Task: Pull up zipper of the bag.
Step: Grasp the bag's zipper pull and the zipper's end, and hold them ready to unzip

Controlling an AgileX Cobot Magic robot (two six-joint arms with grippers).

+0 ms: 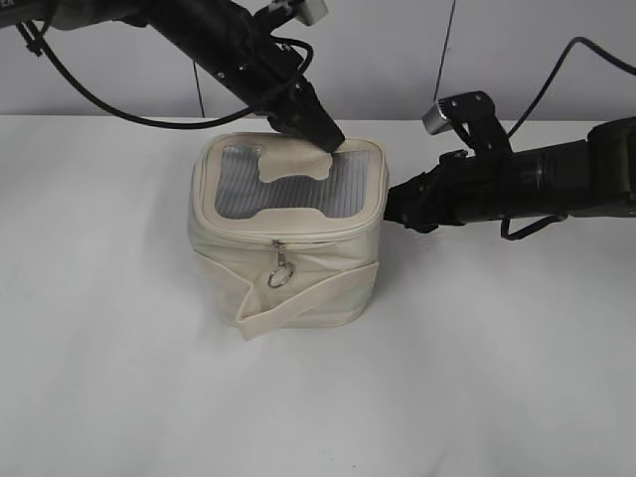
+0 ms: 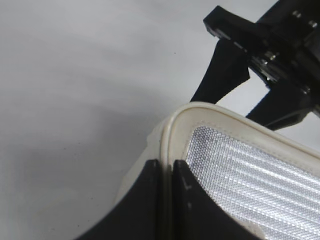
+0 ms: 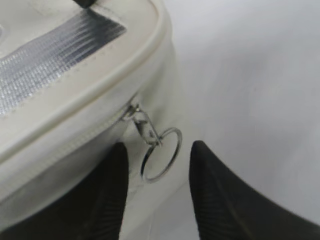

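The cream bag (image 1: 328, 253) stands upright mid-table, its grey mesh lid (image 1: 348, 194) facing up. The zipper track (image 1: 238, 237) runs round the lid's rim, and a silver ring pull (image 1: 278, 270) hangs on the front. My left gripper (image 1: 331, 142) reaches down from the back and is shut on the lid's rim (image 2: 166, 162). My right gripper (image 1: 391, 206) is at the bag's right side, open. In the right wrist view a ring pull (image 3: 161, 155) hangs from the track (image 3: 65, 145) between my open fingers (image 3: 159, 145), untouched.
The bag sits on a white table (image 1: 119, 378) with a pale wall behind. Black cables trail from both arms at the back. The right gripper (image 2: 227, 107) shows beyond the bag's rim in the left wrist view.
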